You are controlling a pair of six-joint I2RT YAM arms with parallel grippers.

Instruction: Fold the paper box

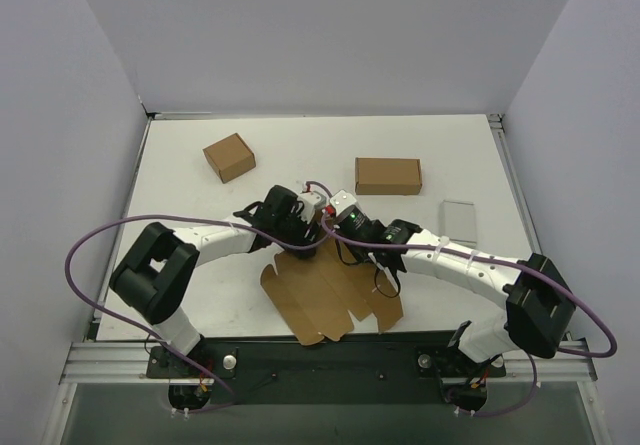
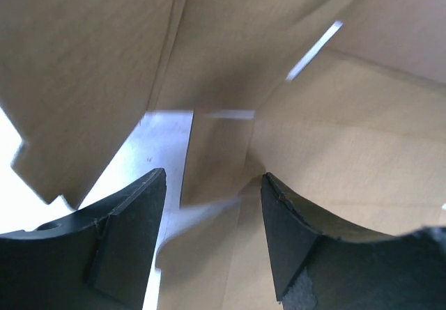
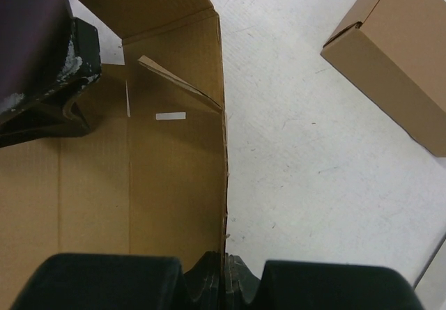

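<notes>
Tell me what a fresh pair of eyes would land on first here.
The half-flat brown paper box lies at the near centre of the table, its far end partly folded up. There the right hand is shut on a side panel's edge, while the left hand hangs open over the creased flaps.

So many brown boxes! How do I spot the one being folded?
Look at the white table, at the middle of its front edge. The paper box lies there, opened out with flaps and tabs sticking out. The small carton and the long box farther back are closed up; this one is not.
</notes>
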